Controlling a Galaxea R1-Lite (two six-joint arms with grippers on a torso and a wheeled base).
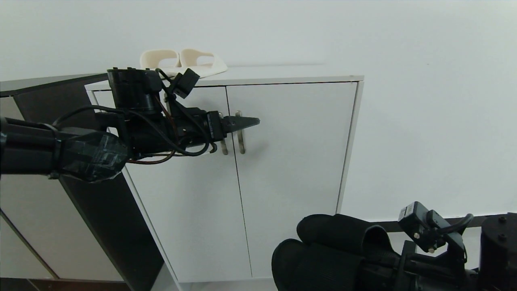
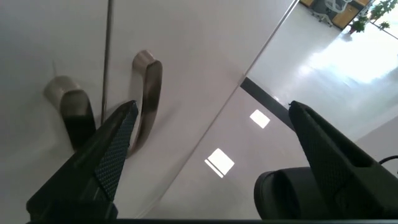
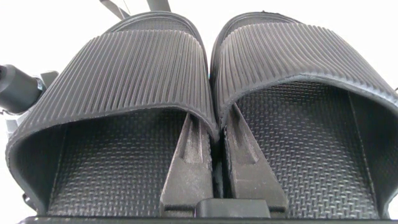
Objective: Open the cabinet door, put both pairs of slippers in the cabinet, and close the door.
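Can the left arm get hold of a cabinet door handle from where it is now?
Probably yes. The left gripper is open right in front of the closed doors. One handle lies just inside one finger, and nothing stands between them. Its nearness in depth is hard to judge.

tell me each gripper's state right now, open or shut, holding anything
left gripper: open, holding nothing, close to the cabinet door handles.
right gripper: shut on the black slippers, pinching the pair together.
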